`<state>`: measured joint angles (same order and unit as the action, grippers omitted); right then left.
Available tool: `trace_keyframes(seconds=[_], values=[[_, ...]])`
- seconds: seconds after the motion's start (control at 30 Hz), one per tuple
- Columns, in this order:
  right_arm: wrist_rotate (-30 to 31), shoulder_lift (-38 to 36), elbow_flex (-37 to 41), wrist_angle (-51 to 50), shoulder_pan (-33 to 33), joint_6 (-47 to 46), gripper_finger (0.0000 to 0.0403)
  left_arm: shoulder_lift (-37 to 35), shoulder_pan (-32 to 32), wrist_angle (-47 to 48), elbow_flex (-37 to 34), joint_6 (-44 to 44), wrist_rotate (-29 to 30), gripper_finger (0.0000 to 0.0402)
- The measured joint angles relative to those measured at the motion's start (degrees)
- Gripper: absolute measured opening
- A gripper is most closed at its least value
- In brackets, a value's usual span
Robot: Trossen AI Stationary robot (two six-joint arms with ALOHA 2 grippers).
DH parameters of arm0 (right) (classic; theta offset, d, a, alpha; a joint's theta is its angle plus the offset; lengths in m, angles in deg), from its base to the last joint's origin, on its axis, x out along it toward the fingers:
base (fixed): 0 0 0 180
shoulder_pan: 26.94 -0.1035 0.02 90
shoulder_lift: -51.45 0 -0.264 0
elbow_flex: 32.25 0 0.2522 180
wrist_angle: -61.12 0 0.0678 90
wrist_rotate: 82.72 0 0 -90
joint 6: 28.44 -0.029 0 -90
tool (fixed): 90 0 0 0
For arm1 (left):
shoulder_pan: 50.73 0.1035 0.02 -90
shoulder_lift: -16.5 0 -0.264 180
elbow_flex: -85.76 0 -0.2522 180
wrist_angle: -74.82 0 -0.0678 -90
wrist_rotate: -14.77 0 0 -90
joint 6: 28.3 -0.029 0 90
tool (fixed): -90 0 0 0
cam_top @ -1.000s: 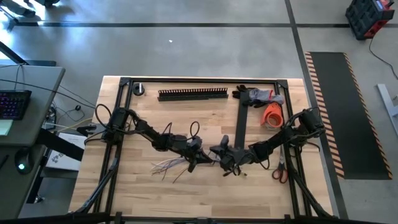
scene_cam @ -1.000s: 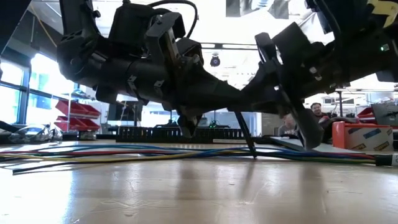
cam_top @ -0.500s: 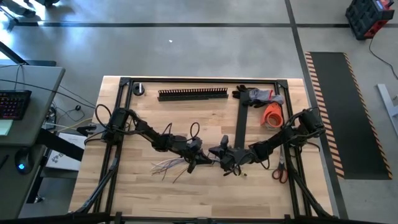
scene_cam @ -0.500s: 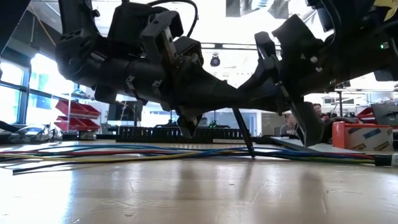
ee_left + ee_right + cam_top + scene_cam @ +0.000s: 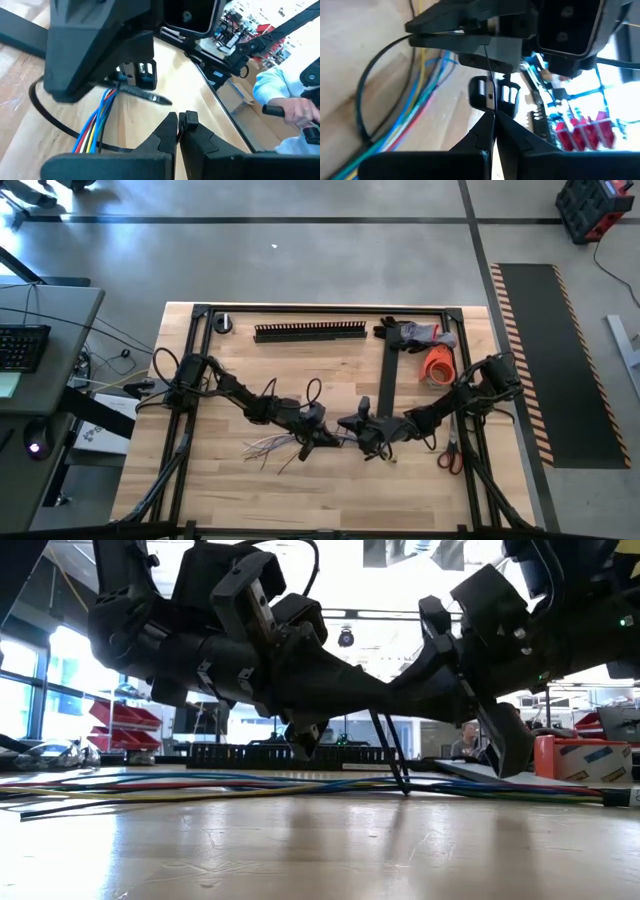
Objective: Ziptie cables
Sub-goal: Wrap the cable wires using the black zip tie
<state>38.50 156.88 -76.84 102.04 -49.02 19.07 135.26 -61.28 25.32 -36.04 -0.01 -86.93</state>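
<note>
While both grippers meet mid-bench over the cables (image 5: pixel 268 446), the left gripper (image 5: pixel 326 439) and right gripper (image 5: pixel 352 426) clench a ziptie (image 5: pixel 137 93) (looped round the bundle), apparently to cinch it

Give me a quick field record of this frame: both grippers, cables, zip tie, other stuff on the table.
left gripper: shut, mid-table, tip to tip with right gripper
right gripper: shut on zip tie
zip tie: black, looped around cables
cables: loose bundle lying flat, frayed ends fanned left
table: wooden
back edge: black slotted duct
right side: orange tape roll, scissors, gloves
</note>
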Motion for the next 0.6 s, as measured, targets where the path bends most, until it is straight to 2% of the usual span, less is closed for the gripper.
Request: trace_keyframes(seconds=[0.33, 0.6], values=[[-4.7, 0.0, 0.0, 0.12, 0.83, -1.22, 0.0, 0.0, -0.02, -1.14, 0.0, -0.82, -0.01, 0.0], [-4.84, 0.0, -1.24, 0.34, 0.83, -0.95, 0.0, 0.02, -0.09, -2.53, 0.0, -1.53, -0.25, 0.0]])
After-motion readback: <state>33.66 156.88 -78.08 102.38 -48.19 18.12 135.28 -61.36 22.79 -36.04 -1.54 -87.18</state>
